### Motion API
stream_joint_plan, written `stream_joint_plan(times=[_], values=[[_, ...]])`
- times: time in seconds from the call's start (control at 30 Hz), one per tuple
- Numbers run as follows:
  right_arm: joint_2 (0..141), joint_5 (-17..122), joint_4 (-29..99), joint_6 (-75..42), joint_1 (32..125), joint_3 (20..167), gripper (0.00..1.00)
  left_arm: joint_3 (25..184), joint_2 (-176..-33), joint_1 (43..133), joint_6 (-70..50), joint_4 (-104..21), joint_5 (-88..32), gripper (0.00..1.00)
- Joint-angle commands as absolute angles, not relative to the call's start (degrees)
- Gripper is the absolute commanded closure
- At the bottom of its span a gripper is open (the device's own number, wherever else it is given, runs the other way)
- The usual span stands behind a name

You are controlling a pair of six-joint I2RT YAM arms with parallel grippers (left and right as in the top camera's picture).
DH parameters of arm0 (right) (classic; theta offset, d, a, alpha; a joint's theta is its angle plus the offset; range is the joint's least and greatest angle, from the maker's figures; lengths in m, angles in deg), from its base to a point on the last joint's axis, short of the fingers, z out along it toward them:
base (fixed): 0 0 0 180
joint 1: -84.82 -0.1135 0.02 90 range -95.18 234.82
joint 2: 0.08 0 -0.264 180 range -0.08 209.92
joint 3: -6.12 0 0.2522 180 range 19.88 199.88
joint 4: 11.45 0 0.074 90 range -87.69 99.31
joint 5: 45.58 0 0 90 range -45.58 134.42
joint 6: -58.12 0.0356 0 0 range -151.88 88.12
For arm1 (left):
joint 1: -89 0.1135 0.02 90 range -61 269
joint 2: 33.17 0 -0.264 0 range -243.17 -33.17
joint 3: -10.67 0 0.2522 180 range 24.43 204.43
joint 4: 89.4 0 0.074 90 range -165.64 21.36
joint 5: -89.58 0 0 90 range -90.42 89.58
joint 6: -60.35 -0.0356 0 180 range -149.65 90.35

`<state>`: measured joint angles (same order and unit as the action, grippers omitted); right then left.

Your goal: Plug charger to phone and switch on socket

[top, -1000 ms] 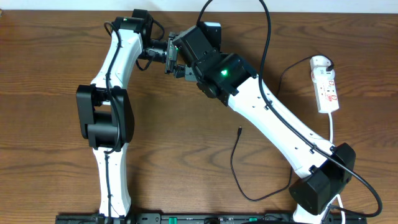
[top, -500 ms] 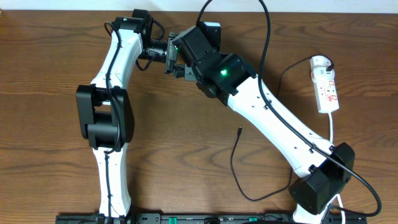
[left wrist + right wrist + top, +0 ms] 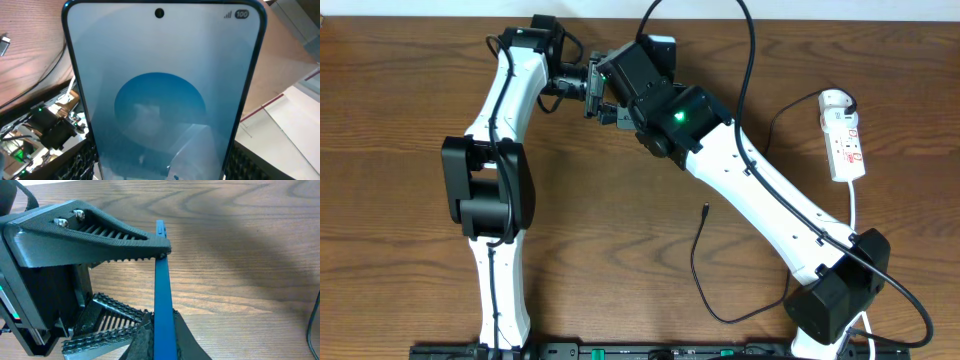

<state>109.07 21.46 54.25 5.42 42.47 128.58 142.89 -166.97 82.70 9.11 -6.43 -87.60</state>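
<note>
1. Left gripper [image 3: 588, 90]: fingers spread wide, clamping the phone [image 3: 160, 100] by its long edges, aloft over the table's far middle.
2. Right gripper [image 3: 607, 106]: pinched closed on the phone's flat faces. Step judged: two-handed hold or hand-over ahead of plugging.
3. Charger [image 3: 698, 262]: loose on the table, tip well apart from the phone. Next move likely needs one arm freed to fetch the tip.
4. Socket [image 3: 845, 135]: far right, switch not yet pressed.
5. Views: left wrist shows the lit screen; right wrist shows the phone edge-on; only overhead shows charger and socket together.

Brown wood-grain table [image 3: 400, 150], black rail [image 3: 620, 352] along one edge
</note>
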Motion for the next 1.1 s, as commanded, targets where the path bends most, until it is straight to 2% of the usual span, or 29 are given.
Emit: stream_joint_plan(times=[0.0, 0.17, 0.27, 0.33, 0.5, 0.9, 1.07], values=[[109.5, 20.8, 54.3, 4.3, 41.6, 129.6, 0.98, 142.8, -164.7, 82.7, 8.8, -6.0, -90.5, 0.28], [109.5, 20.8, 54.1, 4.6, 41.6, 129.6, 0.98, 142.8, -164.7, 82.7, 8.8, -6.0, -90.4, 0.27], [109.4, 20.0, 53.8, 6.8, 41.9, 129.7, 0.98, 142.8, -164.7, 82.7, 8.8, -6.0, -90.4, 0.06], [109.3, 19.2, 53.7, 8.1, 42.4, 129.8, 0.99, 142.8, -164.7, 82.7, 8.8, -6.0, -90.4, 0.04], [107.6, 19.0, 53.4, 16.9, 45.2, 130.1, 0.98, 142.8, -164.7, 82.7, 8.8, -6.0, -90.4, 0.04], [103.3, 23.9, 52.2, 56.5, 48.0, 130.1, 0.97, 142.8, -164.7, 82.7, 9.6, -6.0, -90.4, 0.05], [103.3, 28.7, 54.0, 62.2, 47.9, 130.1, 0.96, 142.8, -164.7, 82.7, 11.0, -6.0, -90.4, 0.21]])
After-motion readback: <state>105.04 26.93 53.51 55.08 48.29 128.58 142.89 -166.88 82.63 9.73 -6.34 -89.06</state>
